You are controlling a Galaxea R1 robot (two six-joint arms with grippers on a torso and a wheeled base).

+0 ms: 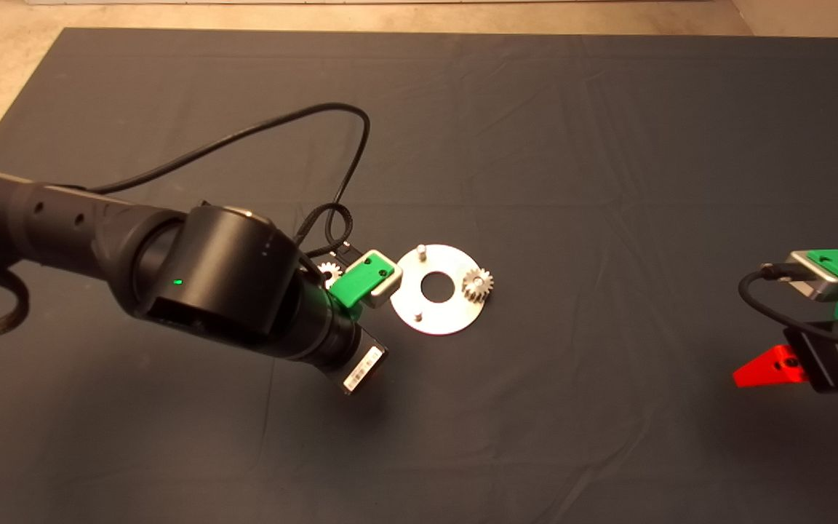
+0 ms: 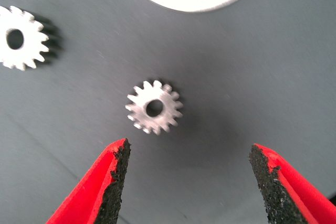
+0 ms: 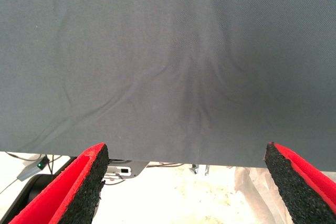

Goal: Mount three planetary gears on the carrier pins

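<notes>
The left claw point(image 2: 189, 182) hangs part open over one small gear point(image 2: 154, 107) lying flat on the mat point(image 1: 535, 131), another gear point(image 2: 20, 37) nearby. A third gear point(image 1: 476, 284) sits on the shiny disc point(image 1: 439, 313). The right claw point(image 3: 186, 182) waits open at the mat's edge.

You see shiny metal gears point(image 2: 154, 114) and disc point(image 1: 439, 314) on a matt, creased cloth mat point(image 1: 535, 145); rough black pads point(image 2: 116, 182).
</notes>
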